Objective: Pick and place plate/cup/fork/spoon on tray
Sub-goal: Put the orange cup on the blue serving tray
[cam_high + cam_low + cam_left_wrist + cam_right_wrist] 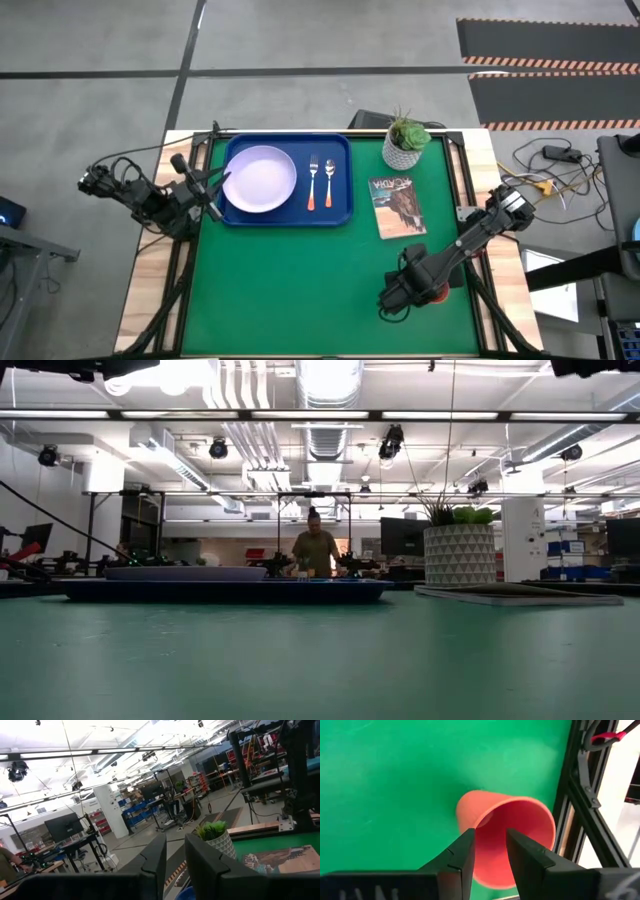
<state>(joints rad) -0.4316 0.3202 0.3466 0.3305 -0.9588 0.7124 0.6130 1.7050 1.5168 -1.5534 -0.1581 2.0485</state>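
Observation:
The blue tray (340,215) lies at the table's far left; it also shows in the low view (220,590). On it lie the lavender plate (260,180), the fork (312,182) and the spoon (330,180). The orange-red cup (520,815) stands upright on the green mat at the near right (437,293), its mouth toward the right wrist camera. My right gripper (491,845) is open just above the cup; one finger is over the outer wall and one over the mouth. My left gripper (215,190) is open and empty beside the tray's left edge. My right gripper comes at the cup from above, its fingers on either side of the rim's edge (480,822). Whether they touch the cup, I cannot tell. The cup stands upright on the mat.
A white pot with a green plant (405,145) stands at the far right, and a printed booklet (397,205) lies just in front of it. Black frame rails (590,800) run along the table's right edge close to the cup. A person (315,550) stands far behind the table.

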